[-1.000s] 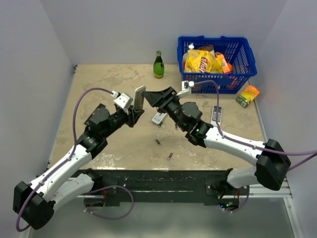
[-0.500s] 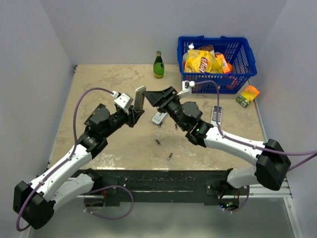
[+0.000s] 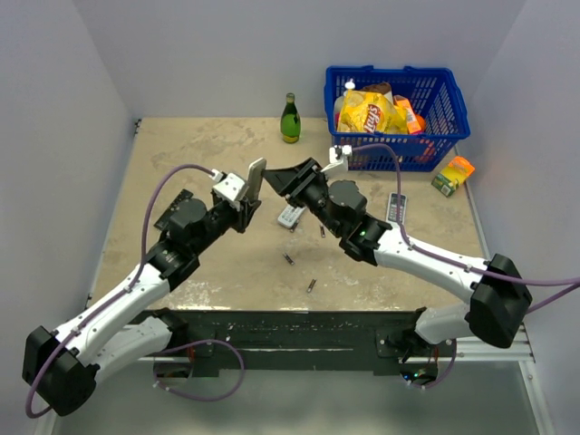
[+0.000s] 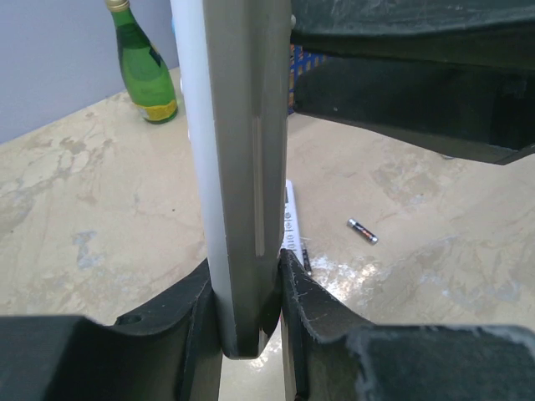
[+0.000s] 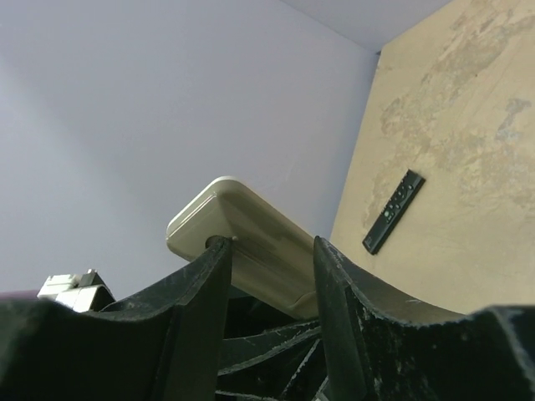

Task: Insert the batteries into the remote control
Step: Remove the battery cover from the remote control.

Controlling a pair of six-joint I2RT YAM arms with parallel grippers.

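**Left gripper** (image 4: pixel 248 284), one: clamping the lower end of the remote control (image 4: pixel 238 150), a jaw pressing on each side, and holding it upright above the worktop (image 3: pixel 181 154). White and grey surfaces of the remote are both showing to the left wrist camera.

**Right gripper** (image 5: pixel 267 251), one: at the upper end of the same remote, with both fingers standing on one side of it. Whether the fingers are pressing on it or only standing beside it cannot be told.

**Remote control**, one: being carried off the worktop at the centre, between the two arms.

**Batteries** (image 3: pixel 289 258), three counted: all lying loose on the worktop, apart from the held remote.
- The first is lying in the open middle.
- A second battery (image 3: pixel 311 286) is lying nearer the arm bases.
- A third battery (image 3: pixel 322 231) is lying just beside the right forearm.
- A small dark piece (image 3: pixel 292 227) is lying at the near end of the white remote and is too small to name.

**Other remotes**, two:
- A white remote (image 3: pixel 290 216) is lying flat beneath the grippers.
- A second remote (image 3: pixel 396 207) is lying flat beside the right forearm.

**Black strip** (image 5: pixel 393 210), one: lying flat on the worktop, showing in the right wrist view and the top view.

**Green bottle** (image 3: pixel 290 119), one: standing upright at the far edge.

**Blue basket** (image 3: pixel 449 118), one: sitting at the far right corner and carrying a yellow crisp bag (image 3: pixel 372 113) among other packets.

**Orange-and-green carton** (image 3: pixel 453 175), one: lying just beside the basket.
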